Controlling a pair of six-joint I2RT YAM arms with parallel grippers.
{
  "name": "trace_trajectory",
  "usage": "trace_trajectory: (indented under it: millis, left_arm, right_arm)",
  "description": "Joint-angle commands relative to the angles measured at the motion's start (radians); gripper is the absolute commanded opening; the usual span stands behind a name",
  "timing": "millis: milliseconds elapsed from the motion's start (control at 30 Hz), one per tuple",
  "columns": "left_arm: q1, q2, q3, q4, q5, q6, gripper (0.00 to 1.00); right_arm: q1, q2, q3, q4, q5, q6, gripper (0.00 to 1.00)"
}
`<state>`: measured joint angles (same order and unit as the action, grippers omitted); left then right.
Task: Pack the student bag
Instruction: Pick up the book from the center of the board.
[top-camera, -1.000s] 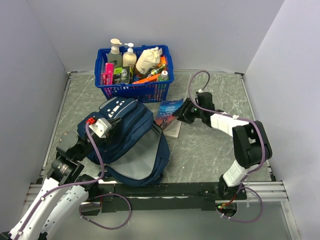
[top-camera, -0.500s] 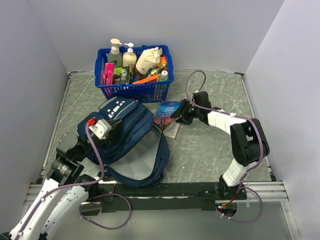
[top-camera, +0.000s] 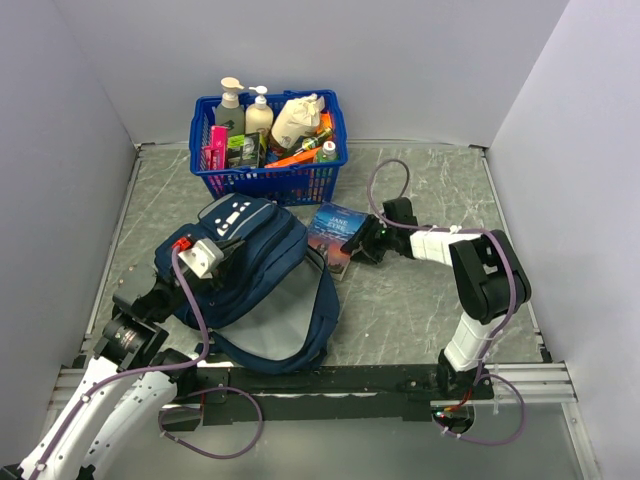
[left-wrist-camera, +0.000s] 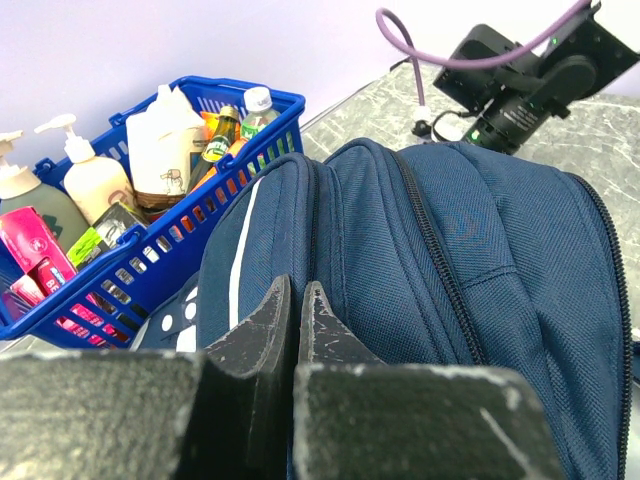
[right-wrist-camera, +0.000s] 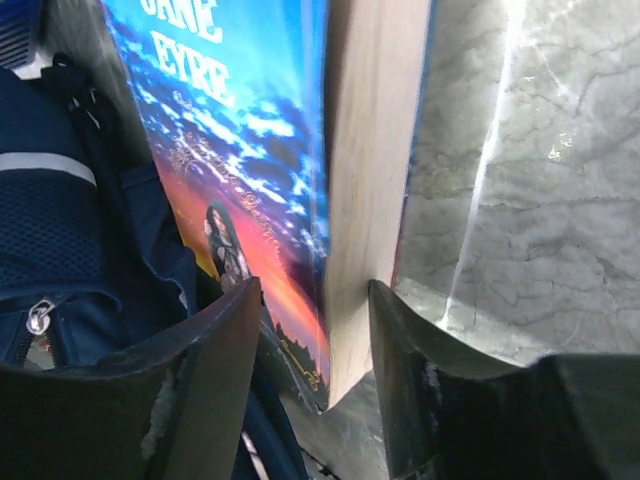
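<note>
Left arm steadying the bag, right arm lining up on the book

Left gripper (left-wrist-camera: 298, 300), fingers together, sits on the navy student bag (top-camera: 265, 285) left of centre. Right gripper (right-wrist-camera: 312, 290), jaws apart, straddles the Jane Eyre paperback (right-wrist-camera: 365, 150) beside it; I'd seat the 2 fingers deeper before closing.

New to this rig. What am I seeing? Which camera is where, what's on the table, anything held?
Two robot arms are bolted at the near edge of a table, each ending in a two-finger gripper. The wide picture is from a fixed camera above and behind them; the other two come from wrist cameras. On the table lie a navy student bag, a blue basket of bottles and a Jane Eyre book. The left gripper is shut at the bag; whether it pinches fabric I cannot tell. The right gripper stands open, one finger either side of the book's corner, not clamped.
</note>
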<state>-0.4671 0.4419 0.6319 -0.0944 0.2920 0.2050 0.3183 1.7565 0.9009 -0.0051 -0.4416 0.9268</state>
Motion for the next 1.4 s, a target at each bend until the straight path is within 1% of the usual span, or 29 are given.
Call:
trace_trajectory:
  millis: [0, 67, 100, 200, 367, 467, 600, 733, 867, 1100, 1200, 1367]
  left_arm:
    - [0.008, -0.011, 0.043, 0.125, 0.016, 0.005, 0.01]
    - [0.008, -0.009, 0.052, 0.121, 0.015, 0.005, 0.01]
    - [0.007, -0.009, 0.054, 0.12, 0.015, 0.005, 0.01]
    - [0.007, -0.009, 0.06, 0.108, 0.016, 0.011, 0.01]
    - [0.008, -0.008, 0.06, 0.107, 0.019, 0.011, 0.01]
    - [0.007, -0.005, 0.061, 0.107, 0.024, 0.004, 0.01]
    - [0.007, -0.003, 0.06, 0.101, 0.027, 0.004, 0.01]
    - [0.007, -0.003, 0.058, 0.107, 0.033, -0.003, 0.01]
    - [0.008, -0.002, 0.06, 0.105, 0.038, 0.002, 0.01]
    - [0.007, 0.006, 0.066, 0.099, 0.042, 0.008, 0.01]
    - [0.007, 0.004, 0.065, 0.101, 0.044, 0.001, 0.01]
    - [0.005, 0.006, 0.066, 0.099, 0.041, -0.001, 0.01]
  right_arm:
    - [0.008, -0.005, -0.051, 0.195, 0.044, 0.101, 0.5]
    - [0.01, 0.009, -0.06, 0.238, 0.049, 0.128, 0.49]
    - [0.008, 0.015, -0.072, 0.261, 0.049, 0.138, 0.46]
    - [0.01, 0.024, -0.079, 0.28, 0.067, 0.152, 0.43]
    - [0.013, 0.032, -0.042, 0.298, 0.067, 0.17, 0.43]
    - [0.018, -0.002, -0.046, 0.332, 0.084, 0.178, 0.43]
    - [0.019, -0.057, -0.037, 0.336, 0.087, 0.181, 0.44]
    - [0.019, -0.083, -0.046, 0.384, 0.09, 0.199, 0.46]
    - [0.025, -0.086, -0.065, 0.436, 0.106, 0.213, 0.49]
    - [0.044, -0.065, -0.063, 0.475, 0.115, 0.219, 0.5]
    - [0.054, -0.042, -0.024, 0.404, 0.118, 0.19, 0.5]
    - [0.062, 0.004, 0.049, 0.248, 0.129, 0.162, 0.46]
